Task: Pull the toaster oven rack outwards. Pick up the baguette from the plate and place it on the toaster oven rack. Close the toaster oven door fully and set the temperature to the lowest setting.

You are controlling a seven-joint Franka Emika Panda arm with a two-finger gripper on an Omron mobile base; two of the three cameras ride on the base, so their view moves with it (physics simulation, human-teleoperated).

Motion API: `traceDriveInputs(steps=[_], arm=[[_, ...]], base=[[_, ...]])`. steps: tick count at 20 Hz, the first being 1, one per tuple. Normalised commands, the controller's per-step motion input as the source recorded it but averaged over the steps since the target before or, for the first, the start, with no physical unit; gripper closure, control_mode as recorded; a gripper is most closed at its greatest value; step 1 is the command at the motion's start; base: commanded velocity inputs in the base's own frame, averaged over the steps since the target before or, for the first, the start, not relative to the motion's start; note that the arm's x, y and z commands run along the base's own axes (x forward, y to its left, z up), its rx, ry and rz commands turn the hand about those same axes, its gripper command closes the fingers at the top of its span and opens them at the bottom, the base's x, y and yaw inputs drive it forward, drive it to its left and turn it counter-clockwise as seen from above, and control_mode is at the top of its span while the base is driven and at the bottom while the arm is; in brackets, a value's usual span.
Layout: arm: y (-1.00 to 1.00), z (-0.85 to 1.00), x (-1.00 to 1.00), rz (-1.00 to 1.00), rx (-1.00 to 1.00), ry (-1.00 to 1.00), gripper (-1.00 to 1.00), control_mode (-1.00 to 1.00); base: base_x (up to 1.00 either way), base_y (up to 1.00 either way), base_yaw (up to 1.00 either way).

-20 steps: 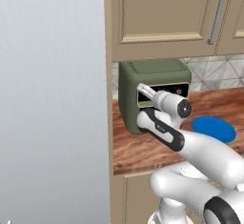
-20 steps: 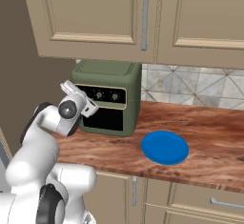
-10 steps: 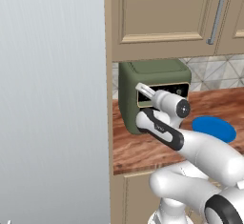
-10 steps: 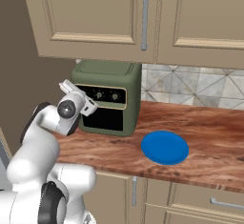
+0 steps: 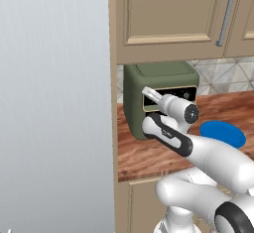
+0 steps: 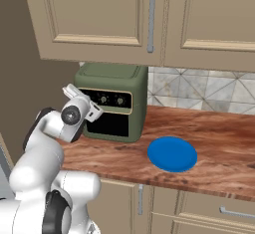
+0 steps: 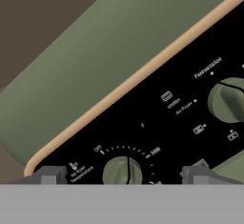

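Observation:
The olive-green toaster oven (image 6: 112, 81) stands on the wooden counter, and its toaster oven door (image 6: 111, 124) looks closed over the dark glass. My gripper (image 6: 83, 100) is open at the left end of the black control strip (image 7: 181, 118). In the hand view the leftmost knob (image 7: 122, 170) sits between my fingertips (image 7: 50, 174) with a gap on each side, and a second knob (image 7: 228, 99) is at the right. The blue plate (image 6: 172, 154) lies bare to the oven's right. The baguette and the toaster oven rack are hidden. From the left, my gripper (image 5: 155, 100) covers part of the oven (image 5: 158, 78).
Wall cabinets (image 6: 149, 19) hang close above the oven. A tall grey panel (image 5: 54, 103) stands at the counter's left end. The wooden counter (image 6: 219, 133) stretches right of the plate, with base cabinets (image 6: 199, 208) below it.

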Motion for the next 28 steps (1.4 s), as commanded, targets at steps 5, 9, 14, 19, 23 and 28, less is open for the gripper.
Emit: traceDriveInputs(steps=[5, 9, 14, 19, 23, 28], arm=[[-0.03, 0.0, 0.0, 0.0, 0.0, 0.0, -1.0, -1.0], [0.0, 0.0, 0.0, 0.0, 0.0, 0.0, -1.0, -1.0], [0.0, 0.0, 0.0, 0.0, 0.0, 0.0, -1.0, -1.0], [0.0, 0.0, 0.0, 0.0, 0.0, 0.0, -1.0, -1.0], [0.0, 0.0, 0.0, 0.0, 0.0, 0.0, -1.0, -1.0], [0.0, 0.0, 0.03, 0.0, 0.0, 0.0, -1.0, -1.0]], base=[[0.0, 0.0, 0.0], [0.0, 0.0, 0.0], [0.0, 0.0, 0.0], [0.0, 0.0, 0.0], [0.0, 0.0, 0.0], [0.0, 0.0, 0.0]])
